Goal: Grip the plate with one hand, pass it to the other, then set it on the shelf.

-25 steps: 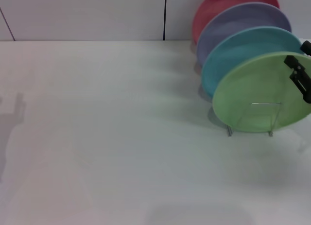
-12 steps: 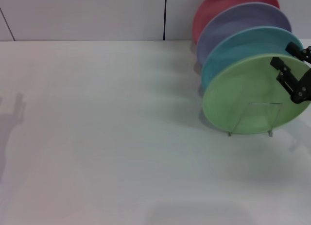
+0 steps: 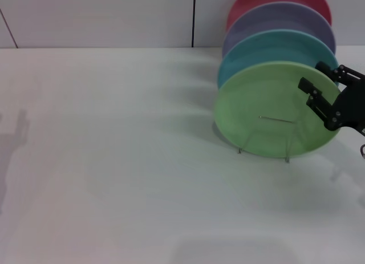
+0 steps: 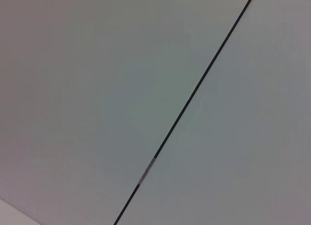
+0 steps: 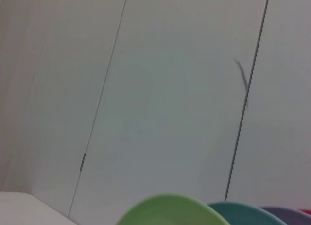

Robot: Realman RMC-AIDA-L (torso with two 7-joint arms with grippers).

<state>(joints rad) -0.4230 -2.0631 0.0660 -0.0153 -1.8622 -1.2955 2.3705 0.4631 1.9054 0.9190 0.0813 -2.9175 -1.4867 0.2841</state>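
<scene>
The light green plate (image 3: 268,110) stands on edge at the front of the wire shelf (image 3: 285,155), whose thin loops show in front of it. My right gripper (image 3: 323,81) reaches in from the right edge of the head view. One finger lies over the plate's face and the other behind its upper right rim, not closed on it. The plate's top edge also shows in the right wrist view (image 5: 167,210). My left gripper is out of view. The left wrist view shows only the wall.
Behind the green plate stand a light blue plate (image 3: 256,50), a lavender plate (image 3: 274,19) and a red plate (image 3: 268,0), all on the same rack at the table's back right. The white table (image 3: 114,161) stretches left and forward.
My right gripper has moved left, and the green plate, the rack and the other plates but the red one have all shifted left with it.
</scene>
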